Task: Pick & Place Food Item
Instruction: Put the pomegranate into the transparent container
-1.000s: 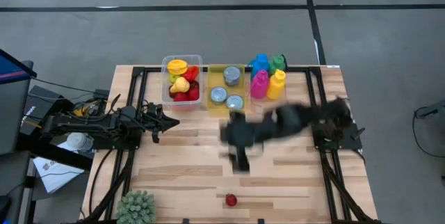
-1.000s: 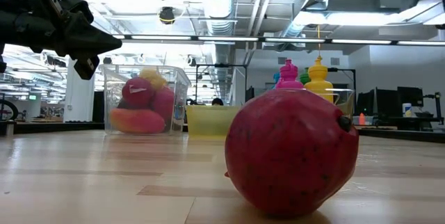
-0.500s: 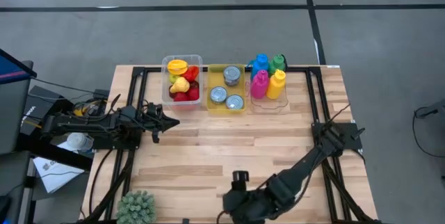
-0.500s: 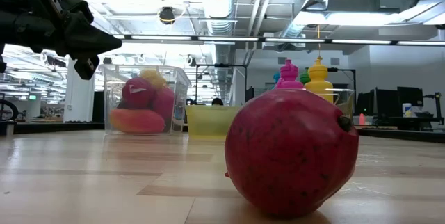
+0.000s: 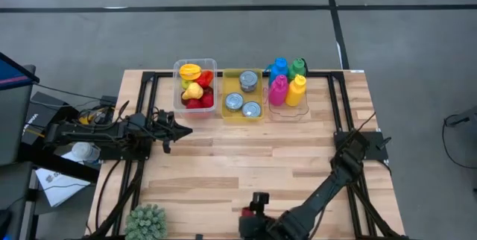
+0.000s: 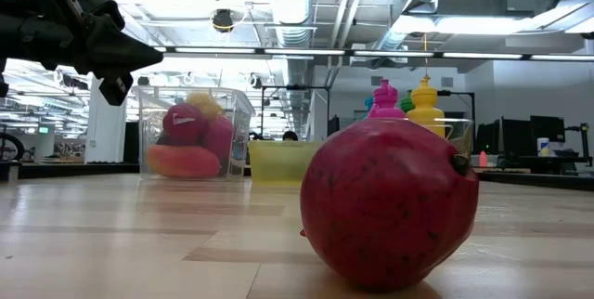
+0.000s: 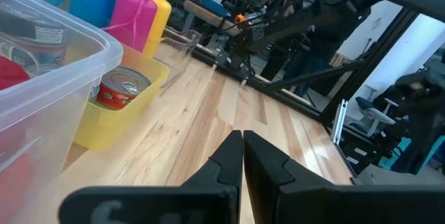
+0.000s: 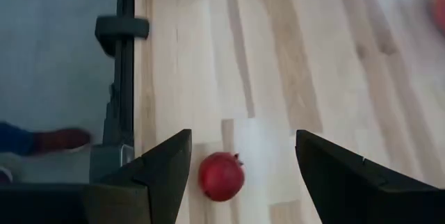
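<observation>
The pomegranate (image 8: 222, 176) lies alone at the bottom centre of the high frame, on the counter (image 5: 223, 165), ready for lifting; my right end effector (image 8: 242, 161) hovers above it, fingers spread wide to straddle it; my left end effector (image 7: 242, 156), pinched closed, waits at the left.

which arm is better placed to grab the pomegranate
Right. Its open tool hangs above the pomegranate near the table's front edge; the left tool is shut, waiting near the fruit bin.
</observation>
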{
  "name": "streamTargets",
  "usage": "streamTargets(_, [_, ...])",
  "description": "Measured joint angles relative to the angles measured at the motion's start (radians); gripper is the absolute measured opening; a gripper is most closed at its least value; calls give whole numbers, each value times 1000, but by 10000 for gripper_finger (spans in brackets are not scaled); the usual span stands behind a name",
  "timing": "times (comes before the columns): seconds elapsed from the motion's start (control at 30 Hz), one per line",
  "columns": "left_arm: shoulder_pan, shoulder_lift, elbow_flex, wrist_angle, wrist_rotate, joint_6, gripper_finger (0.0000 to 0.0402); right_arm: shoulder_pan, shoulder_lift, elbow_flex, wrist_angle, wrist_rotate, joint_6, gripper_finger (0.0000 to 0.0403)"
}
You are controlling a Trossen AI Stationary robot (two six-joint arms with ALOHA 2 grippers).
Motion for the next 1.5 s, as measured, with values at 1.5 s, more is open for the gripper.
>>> streamTargets(1.5, [0, 13, 0, 46, 0, 0, 2, -208, -1011, -1478, 1032, -294, -33, 188])
